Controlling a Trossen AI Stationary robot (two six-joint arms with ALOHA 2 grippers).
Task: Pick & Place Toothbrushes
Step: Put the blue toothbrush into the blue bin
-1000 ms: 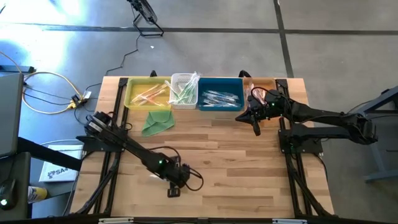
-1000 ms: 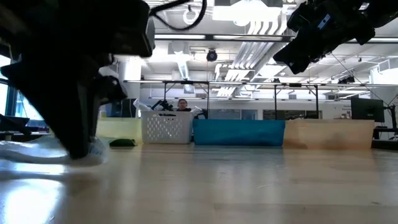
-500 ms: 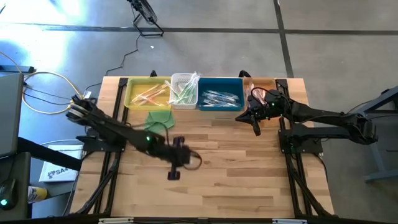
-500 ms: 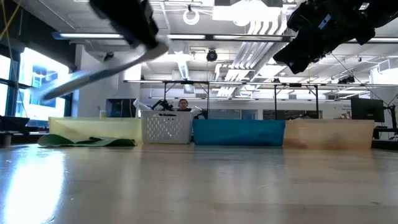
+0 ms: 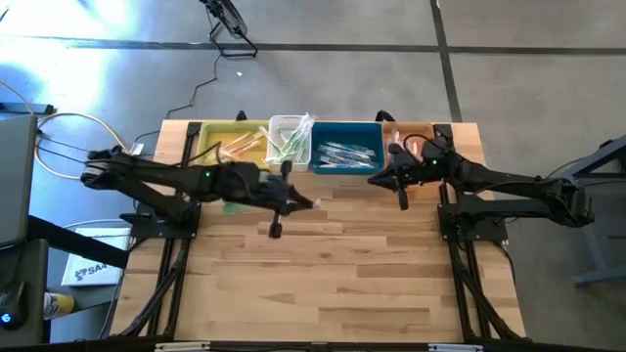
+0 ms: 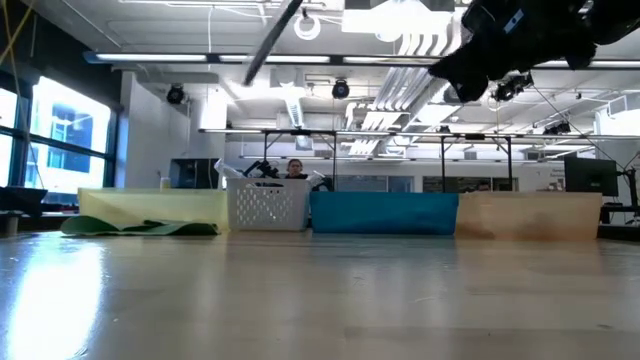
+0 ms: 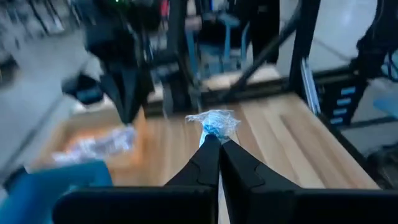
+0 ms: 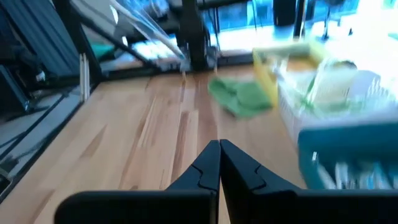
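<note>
My left gripper (image 5: 305, 202) is shut on a blue-white toothbrush (image 7: 214, 122) in a clear wrapper. It hangs above the table's middle, in front of the white basket (image 5: 289, 142) and the blue bin (image 5: 345, 147). The right wrist view shows this toothbrush (image 8: 146, 30) as a long clear stick slanting beside the left arm. More wrapped toothbrushes lie in the yellow bin (image 5: 227, 147), the white basket and the blue bin. Shut and empty, my right gripper (image 5: 401, 193) hovers in front of the tan bin (image 5: 419, 135) at the far right. My left gripper pinches the toothbrush between its two fingertips; a crumpled end of the wrapper with blue inside (image 7: 216, 119) shows just past them. The fingers lie nearly level and point toward the table's right. The toothbrush is lifted clear of the table and slants down.
Four bins stand in a row along the far edge. A folded green cloth (image 5: 238, 203) lies in front of the yellow bin, partly under the left arm. Bare wood fills the near half of the table (image 5: 333, 284).
My left gripper has risen from the table's near middle and travelled toward the far edge and the bins. It has tipped from pointing down to nearly level. The toothbrush has gone up with it, lifted clear of the table.
</note>
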